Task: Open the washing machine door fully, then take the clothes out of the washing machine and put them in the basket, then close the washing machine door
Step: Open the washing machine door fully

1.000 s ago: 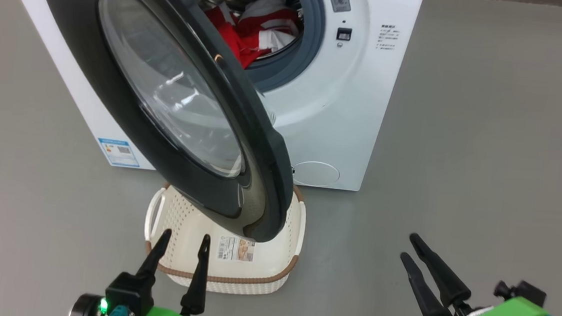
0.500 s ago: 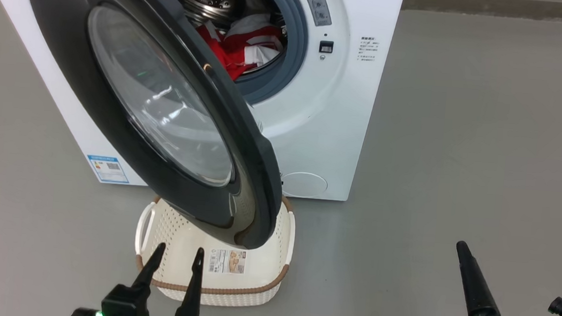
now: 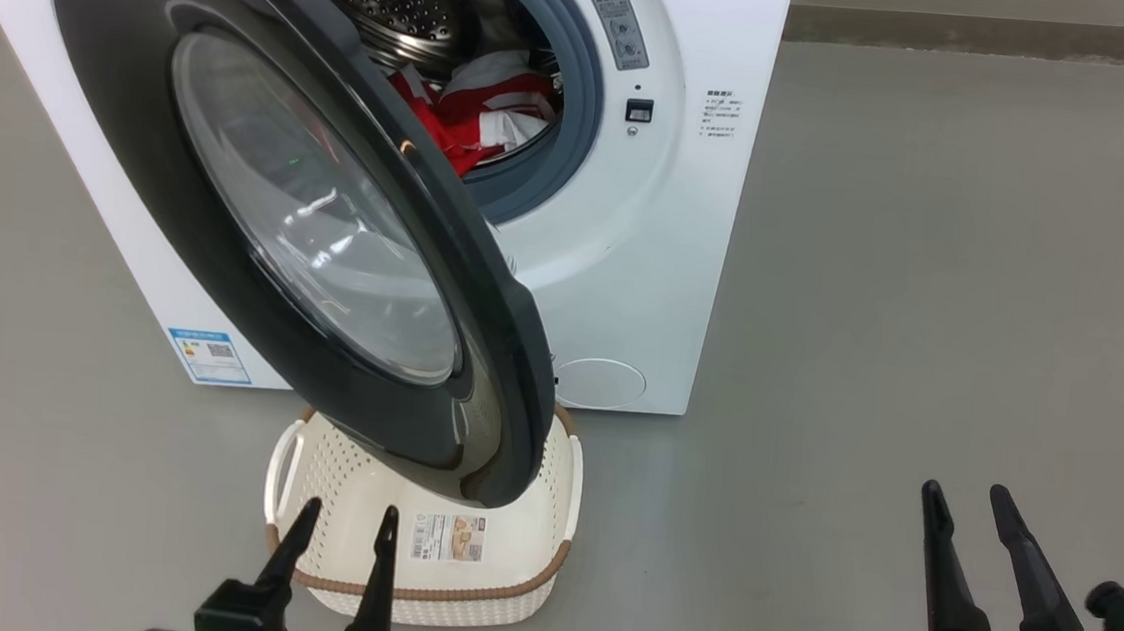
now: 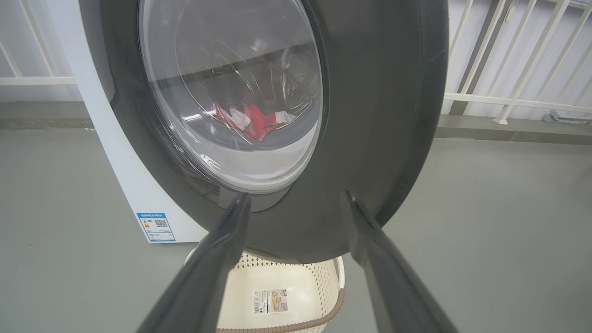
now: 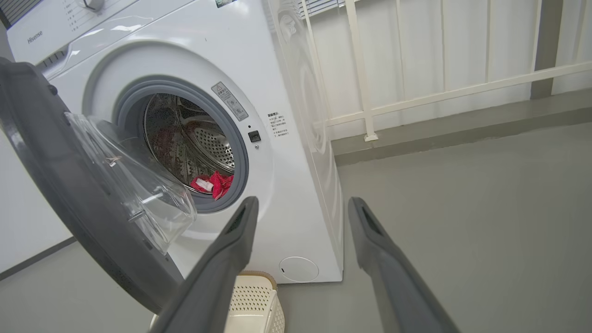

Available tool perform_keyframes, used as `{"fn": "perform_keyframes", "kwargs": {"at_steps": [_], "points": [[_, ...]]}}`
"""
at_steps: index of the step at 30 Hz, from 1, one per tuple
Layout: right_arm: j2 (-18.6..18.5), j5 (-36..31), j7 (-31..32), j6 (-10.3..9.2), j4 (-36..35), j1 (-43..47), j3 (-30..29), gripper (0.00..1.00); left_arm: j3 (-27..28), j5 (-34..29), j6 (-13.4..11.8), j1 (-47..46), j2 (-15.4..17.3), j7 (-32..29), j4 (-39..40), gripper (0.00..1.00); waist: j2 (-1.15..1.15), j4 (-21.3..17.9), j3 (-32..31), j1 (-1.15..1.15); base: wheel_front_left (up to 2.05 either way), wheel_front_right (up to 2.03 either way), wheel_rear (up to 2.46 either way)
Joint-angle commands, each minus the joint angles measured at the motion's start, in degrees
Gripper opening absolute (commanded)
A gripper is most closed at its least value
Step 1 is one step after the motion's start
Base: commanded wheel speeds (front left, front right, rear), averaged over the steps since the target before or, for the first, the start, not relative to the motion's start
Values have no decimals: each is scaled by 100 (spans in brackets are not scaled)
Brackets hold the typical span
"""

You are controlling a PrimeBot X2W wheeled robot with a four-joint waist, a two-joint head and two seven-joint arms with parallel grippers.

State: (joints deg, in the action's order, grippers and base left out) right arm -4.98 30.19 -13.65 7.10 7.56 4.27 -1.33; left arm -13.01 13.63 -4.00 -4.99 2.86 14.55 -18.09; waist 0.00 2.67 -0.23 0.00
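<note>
The washing machine stands white ahead, its door swung partly out, black rim and glass bowl hanging over the basket. Red and white clothes lie in the steel drum, also seen as clothes past the door. My left gripper is open and empty at the basket's near rim, below the door's lower edge; in its wrist view the left gripper points at the door. My right gripper is open and empty over the floor, well right of the machine.
Grey floor spreads wide to the right of the machine. A white railing and a low kerb run behind it. A blue label marks the machine's left lower side, a round flap its front corner.
The head view has tilted, so the machine sits lower in the picture. My right gripper has swung from a slanted pose to both fingers pointing up, further right. The door and basket keep their places.
</note>
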Motion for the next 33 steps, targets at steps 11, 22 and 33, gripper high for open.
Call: {"fn": "perform_keyframes", "kwargs": {"at_steps": [11, 22, 33], "points": [[190, -1890, -29, 39, 157, 113, -204, 100, 206, -56, -16, 8, 67, 45, 120, 100, 0, 7, -53, 0, 0, 0, 0], [209, -1884, -50, 39, 417, 133, -65, 100, 220, -41, -14, 19, 63, 45, 49, 100, 0, 0, -76, 0, 0, 0, 0], [210, -1850, -78, 39, 439, 105, 100, 100, 225, -27, -14, 14, 56, 45, -1, 100, 0, -4, -94, 0, 0, 0, 0]]}}
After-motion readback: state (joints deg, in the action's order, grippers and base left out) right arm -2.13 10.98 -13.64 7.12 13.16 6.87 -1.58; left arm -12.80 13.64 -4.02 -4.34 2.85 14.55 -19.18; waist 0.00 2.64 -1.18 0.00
